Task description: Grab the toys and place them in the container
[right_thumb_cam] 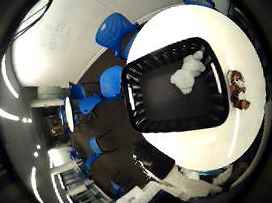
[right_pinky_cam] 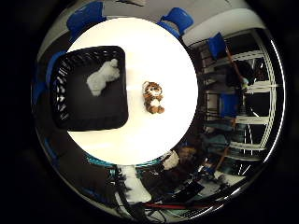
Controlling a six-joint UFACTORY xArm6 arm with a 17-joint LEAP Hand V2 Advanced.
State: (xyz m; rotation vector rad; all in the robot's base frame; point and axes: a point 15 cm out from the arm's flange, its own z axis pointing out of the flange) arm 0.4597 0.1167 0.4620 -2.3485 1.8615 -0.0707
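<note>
1. My robot hand hangs high above the table [right_pinky_cam: 140, 135] — I cannot tell its finger state.
2. White plush toy [right_pinky_cam: 103, 77] already lies in the black container [right_pinky_cam: 88, 116] below.
3. Tiger toy [right_pinky_cam: 153, 97] waits beside it — one left.

Hand [right_thumb_cam: 187, 185] high above table; white part visible; fingers indiscernible.

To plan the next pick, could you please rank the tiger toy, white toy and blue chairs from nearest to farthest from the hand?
1. Tiger toy, on the table beside the container.
2. White toy, inside the container; too close to the tiger toy to call.
3. Blue chairs, beyond the table's edge.
</note>
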